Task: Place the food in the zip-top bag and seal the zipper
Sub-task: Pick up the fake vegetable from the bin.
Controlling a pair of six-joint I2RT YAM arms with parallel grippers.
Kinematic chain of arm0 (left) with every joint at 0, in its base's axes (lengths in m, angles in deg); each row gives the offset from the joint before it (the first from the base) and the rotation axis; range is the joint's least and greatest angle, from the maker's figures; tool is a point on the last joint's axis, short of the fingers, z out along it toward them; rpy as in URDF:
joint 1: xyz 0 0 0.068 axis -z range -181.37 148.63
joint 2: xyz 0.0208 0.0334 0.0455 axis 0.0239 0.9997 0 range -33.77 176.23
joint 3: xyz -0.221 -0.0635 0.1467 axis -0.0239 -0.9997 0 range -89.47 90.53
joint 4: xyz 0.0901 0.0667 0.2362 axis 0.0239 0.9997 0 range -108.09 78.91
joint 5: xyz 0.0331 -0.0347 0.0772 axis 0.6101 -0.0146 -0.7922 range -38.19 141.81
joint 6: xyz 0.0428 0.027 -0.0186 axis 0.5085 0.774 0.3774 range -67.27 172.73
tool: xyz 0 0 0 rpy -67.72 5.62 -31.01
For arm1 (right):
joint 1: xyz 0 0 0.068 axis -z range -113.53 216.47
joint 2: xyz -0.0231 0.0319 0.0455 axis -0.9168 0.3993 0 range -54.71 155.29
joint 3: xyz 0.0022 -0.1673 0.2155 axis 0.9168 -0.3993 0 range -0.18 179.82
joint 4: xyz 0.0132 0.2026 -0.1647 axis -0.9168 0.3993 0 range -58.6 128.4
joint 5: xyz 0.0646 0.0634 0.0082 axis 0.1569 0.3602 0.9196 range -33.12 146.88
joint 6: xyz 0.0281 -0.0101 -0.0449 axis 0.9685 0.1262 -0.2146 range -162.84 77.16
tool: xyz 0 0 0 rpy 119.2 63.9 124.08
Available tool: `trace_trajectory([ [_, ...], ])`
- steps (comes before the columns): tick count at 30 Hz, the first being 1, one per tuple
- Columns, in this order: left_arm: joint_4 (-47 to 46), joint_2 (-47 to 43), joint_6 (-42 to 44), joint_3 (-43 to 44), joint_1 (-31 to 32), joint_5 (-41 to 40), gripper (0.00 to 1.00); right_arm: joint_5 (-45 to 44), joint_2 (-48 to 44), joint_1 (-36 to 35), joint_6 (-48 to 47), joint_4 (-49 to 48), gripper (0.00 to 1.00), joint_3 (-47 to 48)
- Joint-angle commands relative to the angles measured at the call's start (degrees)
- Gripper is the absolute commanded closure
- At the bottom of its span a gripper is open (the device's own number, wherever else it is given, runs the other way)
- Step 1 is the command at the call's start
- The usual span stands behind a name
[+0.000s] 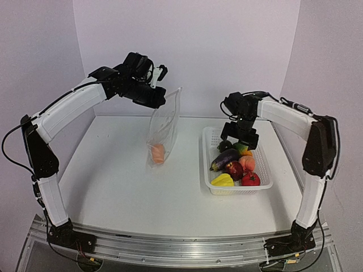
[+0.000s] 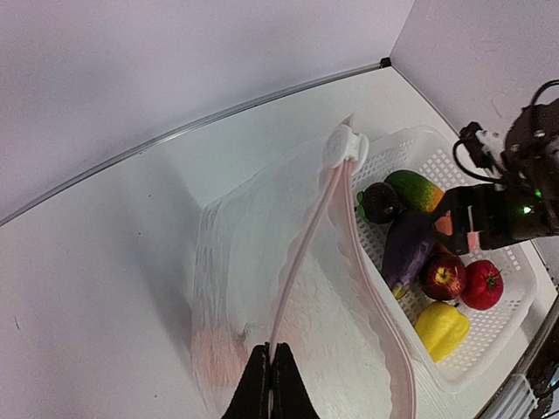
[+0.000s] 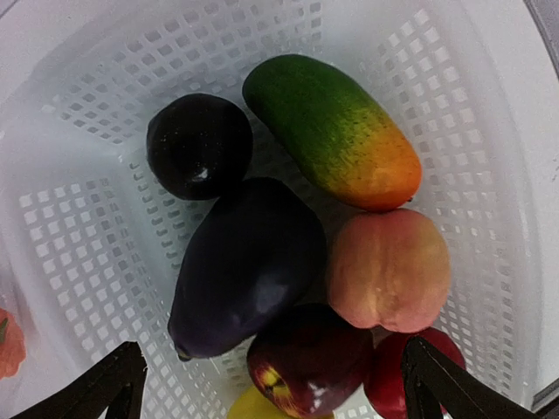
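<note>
My left gripper is shut on the top edge of the clear zip-top bag and holds it hanging with its mouth open. In the left wrist view the fingers pinch the zipper strip. The orange pumpkin lies in the bag's bottom. My right gripper is open and empty, hovering over the food in the white basket. Its jaws straddle the purple eggplant, a dark red apple and the peach. The mango and the dark round one lie beyond.
A yellow pepper and a red tomato lie at the basket's near end. A white tab sits at the zipper's far end. White walls close in the table at the back and the sides.
</note>
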Motion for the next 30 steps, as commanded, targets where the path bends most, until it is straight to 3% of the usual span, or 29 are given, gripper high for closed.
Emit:
trace_trajectory([
  [1,-1.6,-3.0,0.5,-0.5,-0.2,-0.7,1.0,2.1,5.6,0.2,4.5,1.4,0.04,6.6],
  [8,-1.6,-3.0,0.7,-0.6,-0.2,-0.5,1.0,2.5,14.4,0.2,3.5,1.6,0.19,11.5],
  [22,-1.6,-3.1,0.5,-0.7,-0.1,0.2,1.0,5.6,21.4,0.2,5.3,1.9,0.13,12.5],
  [24,-1.6,-3.1,0.5,-0.6,-0.2,0.3,1.0,6.9,22.9,0.2,4.5,2.0,0.19,13.3],
  [27,-1.6,-3.3,0.5,-0.6,-0.2,0.1,1.0,7.3,22.7,0.1,4.2,1.9,0.42,13.5],
  [30,-1.6,-3.4,0.7,-0.7,-0.2,-0.1,1.0,6.0,20.9,0.1,3.3,1.9,0.56,13.5],
])
